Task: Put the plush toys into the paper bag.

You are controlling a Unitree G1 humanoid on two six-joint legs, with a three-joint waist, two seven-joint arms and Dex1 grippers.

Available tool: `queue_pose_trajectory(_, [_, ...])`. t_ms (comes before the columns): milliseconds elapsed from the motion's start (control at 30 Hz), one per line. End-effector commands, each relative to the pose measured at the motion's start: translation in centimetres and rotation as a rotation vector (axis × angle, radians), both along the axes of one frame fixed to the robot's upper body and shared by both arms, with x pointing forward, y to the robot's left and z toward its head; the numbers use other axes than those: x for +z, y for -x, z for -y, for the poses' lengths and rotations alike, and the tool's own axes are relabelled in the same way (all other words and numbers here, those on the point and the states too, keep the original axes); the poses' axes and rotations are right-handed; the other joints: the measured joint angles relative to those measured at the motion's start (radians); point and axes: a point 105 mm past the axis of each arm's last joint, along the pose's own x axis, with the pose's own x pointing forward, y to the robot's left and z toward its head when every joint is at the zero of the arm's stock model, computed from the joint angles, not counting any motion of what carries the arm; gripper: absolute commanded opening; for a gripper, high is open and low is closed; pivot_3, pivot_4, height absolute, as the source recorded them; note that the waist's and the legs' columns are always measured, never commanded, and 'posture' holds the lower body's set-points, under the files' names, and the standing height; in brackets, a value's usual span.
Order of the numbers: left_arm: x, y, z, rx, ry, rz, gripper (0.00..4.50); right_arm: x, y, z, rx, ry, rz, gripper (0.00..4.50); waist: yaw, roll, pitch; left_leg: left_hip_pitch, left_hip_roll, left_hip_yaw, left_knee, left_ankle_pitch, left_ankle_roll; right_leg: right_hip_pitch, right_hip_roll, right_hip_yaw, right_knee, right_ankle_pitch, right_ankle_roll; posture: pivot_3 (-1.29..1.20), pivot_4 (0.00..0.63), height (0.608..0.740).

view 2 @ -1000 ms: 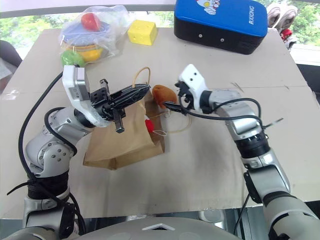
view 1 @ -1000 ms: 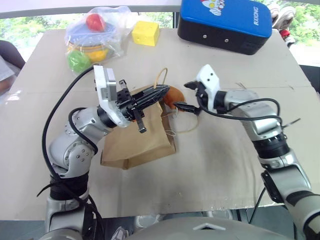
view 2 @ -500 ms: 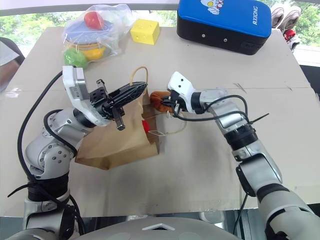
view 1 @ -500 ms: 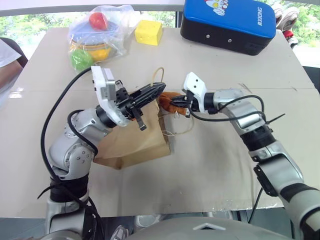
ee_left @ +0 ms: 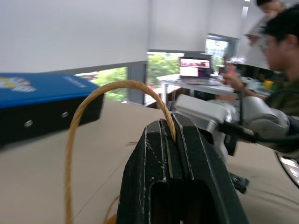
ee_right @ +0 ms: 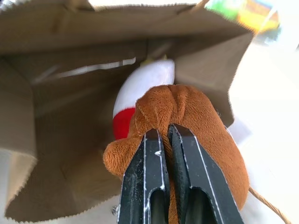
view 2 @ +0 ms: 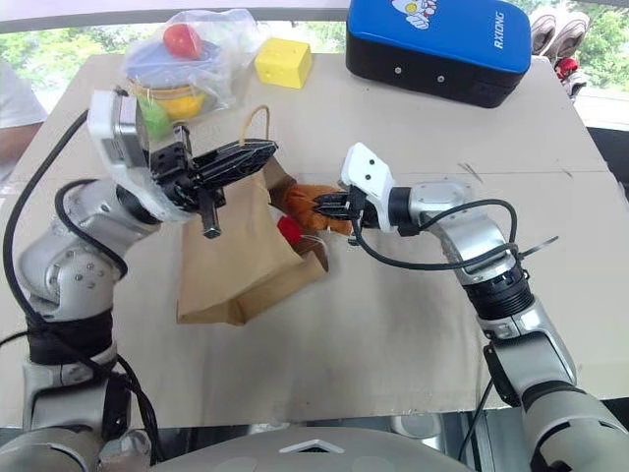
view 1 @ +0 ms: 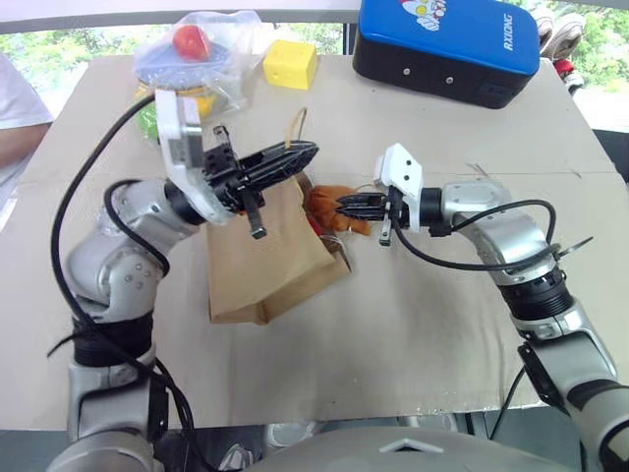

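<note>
In the left eye view the paper bag (view 1: 265, 261) lies slanted on the table (view 1: 423, 334), its mouth turned toward the robot's right and lifted by the left hand (view 1: 295, 157), whose fingers are pressed together on one twisted loop handle (view 1: 295, 126). The right hand (view 1: 352, 206) reaches across from the right with its fingers pinched on the orange-brown plush (view 1: 332, 206), which sits right at the bag's mouth, so the opening lies straight ahead of that hand along the line it points; the coming move, as I judge it, is a short push along that line and then a release. The right eye view adds the red base of the white mouse (view 2: 288, 228) just inside the mouth, beside and below the orange-brown plush, and shows the wrapped colourful toys (view 2: 192, 54) and the yellow block (view 2: 283, 62) well apart at the far edge, with the blue case (view 2: 437, 44) beyond. The left wrist view shows what the head views cannot: the handle cord passes between the closed fingers (ee_left: 149, 158), so the grip is on the loop, not the paper. The right wrist view looks into the open bag, where the white mouse (ee_right: 145, 81) already rests against the inner wall and the orange-brown plush, held by a fold between the fingers (ee_right: 140, 177), is at the threshold, not yet fully inside.
</note>
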Motion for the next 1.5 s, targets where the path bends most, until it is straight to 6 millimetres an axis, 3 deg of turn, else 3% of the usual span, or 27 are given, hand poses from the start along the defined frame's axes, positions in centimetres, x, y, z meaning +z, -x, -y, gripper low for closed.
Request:
queue_pose_trajectory(33, [1.0,0.2,1.2,-0.100,-0.009,0.034,0.00,1.4,1.3,-1.5,0.090,-0.042,0.041,0.01,0.000,0.000,0.000,0.000,0.000,0.000,0.000,0.000,0.000,0.000,0.000,0.000,0.000,0.000,0.000,0.00,0.150,0.740])
queue_pose_trajectory(333, [1.4,0.9,4.4,-0.241,0.009,0.045,0.00,1.2,1.2,-7.4,0.274,-0.072,0.132,0.01,-0.006,0.000,0.000,0.000,0.001,0.000,0.000,0.000,0.000,0.000,0.001,0.000,0.001,0.000,0.000,0.00,0.150,0.740])
queue_pose_trajectory(533, [1.5,-0.4,4.8,-0.059,0.028,0.124,0.00,-0.9,1.3,-8.5,0.340,-0.040,0.096,0.01,-0.002,0.000,0.000,0.000,0.000,0.000,0.000,0.000,0.000,0.000,0.000,0.000,0.001,0.000,0.000,0.00,0.150,0.740])
queue_pose_trajectory(633, [1.3,-0.2,4.6,-0.010,0.054,0.115,0.00,-0.7,0.0,-8.9,0.255,-0.088,0.049,0.01,-0.004,0.000,0.000,0.000,0.000,0.000,0.000,0.000,0.000,0.000,0.000,0.000,0.001,0.000,0.000,0.00,0.150,0.740])
queue_pose_trajectory(667, [1.2,-0.2,4.5,0.003,0.060,0.108,0.00,-0.7,-0.2,-8.8,0.241,-0.093,0.050,0.26,-0.004,0.000,0.000,0.000,0.000,0.000,0.000,0.000,0.000,0.000,0.000,0.000,0.002,0.000,0.000,0.00,0.150,0.740])
queue_pose_trajectory(733, [1.0,-0.1,4.1,0.039,0.068,0.106,0.00,-0.8,-0.4,-8.4,0.224,-0.093,0.060,0.74,-0.004,0.000,0.000,0.000,0.001,-0.001,0.000,0.000,0.000,-0.001,0.000,0.000,0.002,0.000,0.000,0.00,0.150,0.740])
queue_pose_trajectory(767, [0.7,-0.1,3.6,0.073,0.072,0.099,0.00,-0.6,-0.5,-8.0,0.200,-0.101,0.078,1.40,-0.004,0.000,0.000,0.000,0.001,-0.001,0.000,0.000,0.000,-0.001,0.000,0.000,0.002,0.000,0.000,0.00,0.150,0.740])
queue_pose_trajectory(800, [0.4,-0.2,3.1,0.113,0.070,0.102,0.00,-0.6,-0.7,-7.3,0.165,-0.098,0.105,1.47,-0.004,0.000,0.000,0.000,0.001,-0.001,0.000,0.000,0.000,0.000,0.000,0.000,0.002,0.000,0.000,0.00,0.150,0.740])
queue_pose_trajectory(900, [-0.2,-0.3,2.1,0.176,0.068,0.106,0.00,-0.7,-0.6,-5.7,0.102,-0.096,0.117,2.77,0.000,0.000,0.000,0.000,0.000,0.000,0.000,0.000,0.000,0.000,-0.001,0.000,0.002,0.000,0.000,0.00,0.150,0.740])
queue_pose_trajectory(1167, [-2.0,-1.0,0.9,0.218,0.016,0.082,0.00,0.1,-0.4,-1.0,-0.111,-0.098,0.085,2.77,0.003,0.000,0.000,0.000,0.000,0.000,0.000,0.000,0.000,0.000,0.000,0.000,0.002,0.000,0.000,0.00,0.150,0.740])
queue_pose_trajectory(1333, [-2.2,-1.7,0.8,0.223,0.026,0.077,0.00,1.1,1.0,1.9,-0.218,-0.097,0.055,2.77,0.003,0.000,0.000,0.000,0.000,0.000,0.000,0.000,0.000,0.000,0.000,0.000,0.002,0.000,0.000,0.00,0.150,0.740])
queue_pose_trajectory(1500, [-2.1,-2.3,0.5,0.235,0.024,0.092,0.00,-0.2,1.2,5.5,-0.443,-0.036,-0.053,2.77,0.004,0.000,0.000,0.000,0.000,0.001,0.000,0.000,0.000,0.000,0.000,0.001,0.001,0.000,0.000,0.00,0.150,0.740])
